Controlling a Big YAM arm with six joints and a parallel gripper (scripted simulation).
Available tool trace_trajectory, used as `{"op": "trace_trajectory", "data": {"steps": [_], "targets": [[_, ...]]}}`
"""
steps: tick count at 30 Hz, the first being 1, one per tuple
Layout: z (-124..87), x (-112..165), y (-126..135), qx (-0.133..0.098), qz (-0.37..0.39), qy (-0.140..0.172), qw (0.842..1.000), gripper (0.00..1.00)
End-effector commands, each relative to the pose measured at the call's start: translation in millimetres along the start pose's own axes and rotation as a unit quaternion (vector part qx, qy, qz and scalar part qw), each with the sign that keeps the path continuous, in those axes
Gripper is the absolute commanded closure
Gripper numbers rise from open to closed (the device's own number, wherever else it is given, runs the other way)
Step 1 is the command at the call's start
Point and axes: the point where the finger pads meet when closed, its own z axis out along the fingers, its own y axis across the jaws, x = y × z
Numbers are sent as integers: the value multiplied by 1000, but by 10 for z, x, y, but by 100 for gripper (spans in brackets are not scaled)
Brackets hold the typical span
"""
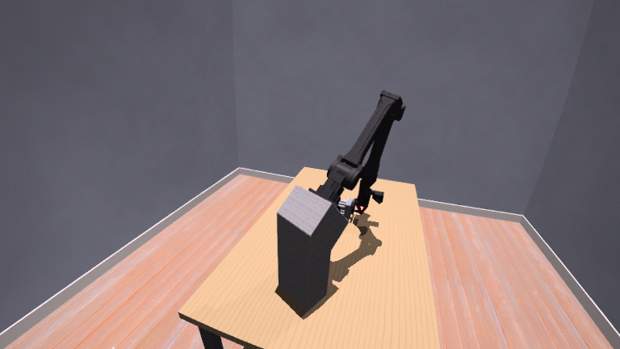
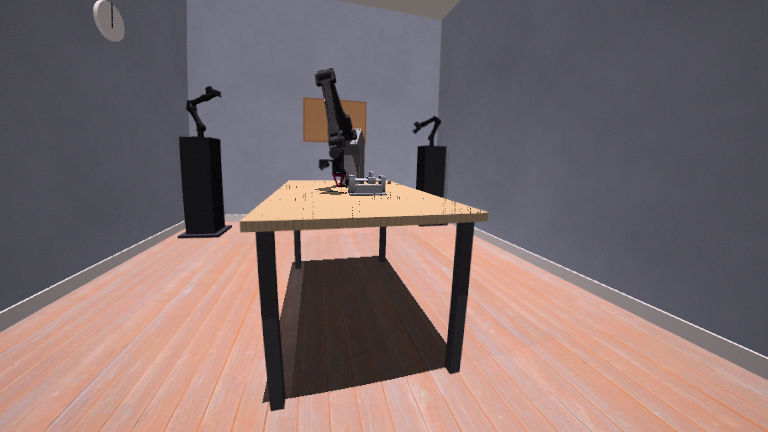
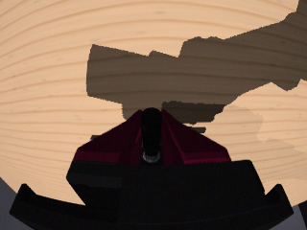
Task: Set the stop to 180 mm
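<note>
The stop fixture (image 2: 368, 184) is a small grey rail with posts, standing on the wooden table far from the exterior camera. In the top view only its end (image 1: 347, 206) shows, behind the grey block. My gripper (image 2: 338, 180) points down at the fixture's left end, close above the table; it also shows in the top view (image 1: 360, 210). In the wrist view the dark red fingers are shut on a short dark pin (image 3: 152, 129), the handwheel's handle. The wheel itself and the scale reading are hidden.
A tall grey block with a slanted top (image 1: 305, 254) stands on the table as the arm's base. Two black pedestals with small arms (image 2: 199, 184) (image 2: 431, 169) stand on the floor beyond the table.
</note>
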Motion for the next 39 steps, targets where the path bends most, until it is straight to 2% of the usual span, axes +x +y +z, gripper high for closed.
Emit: {"op": "trace_trajectory", "data": {"steps": [1, 17, 20, 22, 29, 32, 39], "targets": [[119, -49, -321, 31, -2, -4, 1000, 94], [65, -50, -395, 32, -2, -4, 999, 94], [-58, -103, -309, 18, 1, -8, 1000, 94], [-84, -110, -311, 16, 1, -9, 1000, 94], [10, -54, -444, 33, -2, -4, 999, 94], [-107, -106, -342, 18, 1, -8, 1000, 94], [-207, -103, -420, 18, 1, -8, 1000, 94]]}}
